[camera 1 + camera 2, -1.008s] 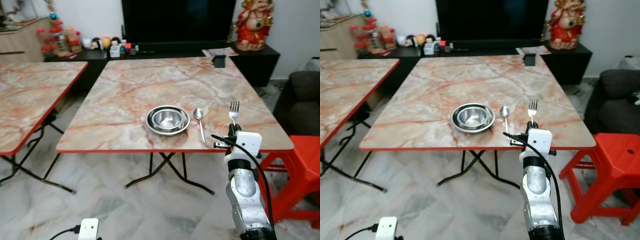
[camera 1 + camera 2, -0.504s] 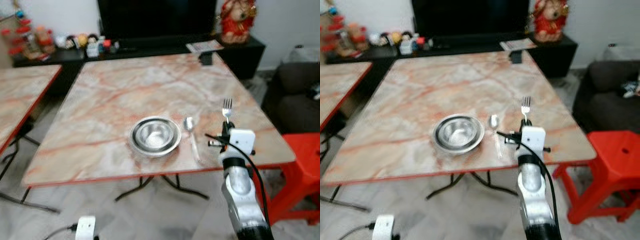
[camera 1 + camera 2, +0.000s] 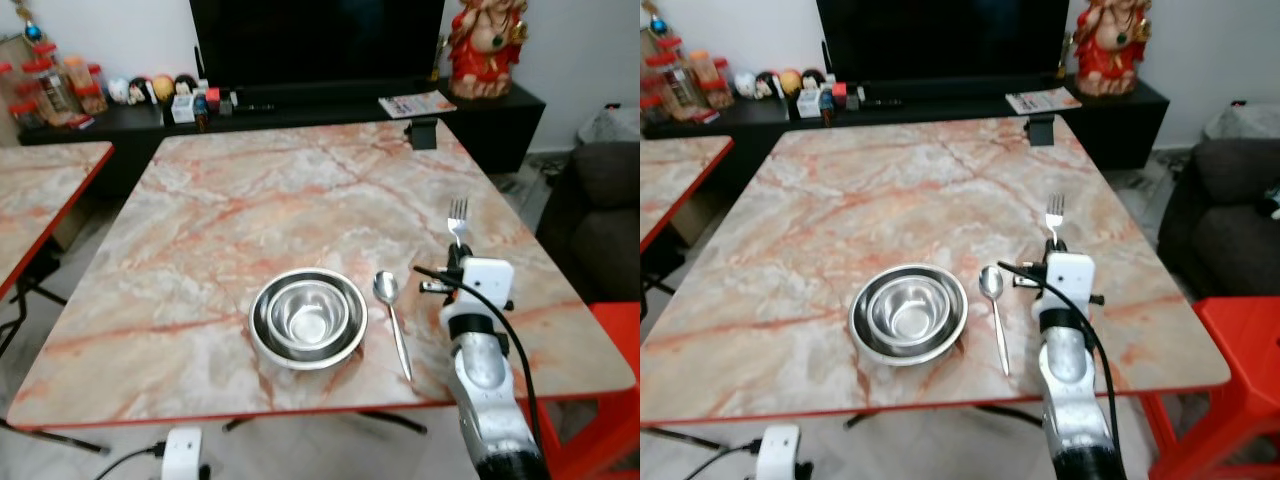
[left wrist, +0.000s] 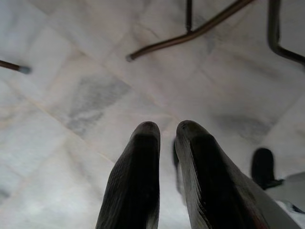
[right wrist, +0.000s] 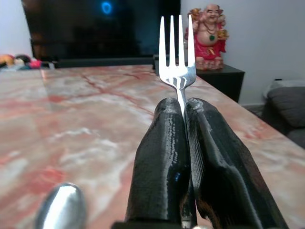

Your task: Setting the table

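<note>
Left gripper [image 4: 164, 143]: fingers slightly apart, nothing between them, hanging low over the marble floor [image 4: 71, 109] beside dark desk legs [image 4: 190, 33].

Bowls [image 3: 308, 318]: two steel ones nested, on the desk [image 3: 250, 200], to the left of the right gripper and near the front edge.

Spoon [image 3: 392, 320]: flat on the desk between the bowls and the right gripper, bowl end away from the robot. The right wrist view catches its bowl end to the left of the fingers.

Right gripper [image 5: 183, 143]: clenched on the fork [image 5: 177, 52], which is pinched at the neck, tines upright and clear of the fingers. From the head views it hovers above the desk's right side.

Right wrist view adds the red statue [image 5: 206, 33] beyond the tines; head views add the sofa [image 3: 1230, 215] to the gripper's right.
</note>
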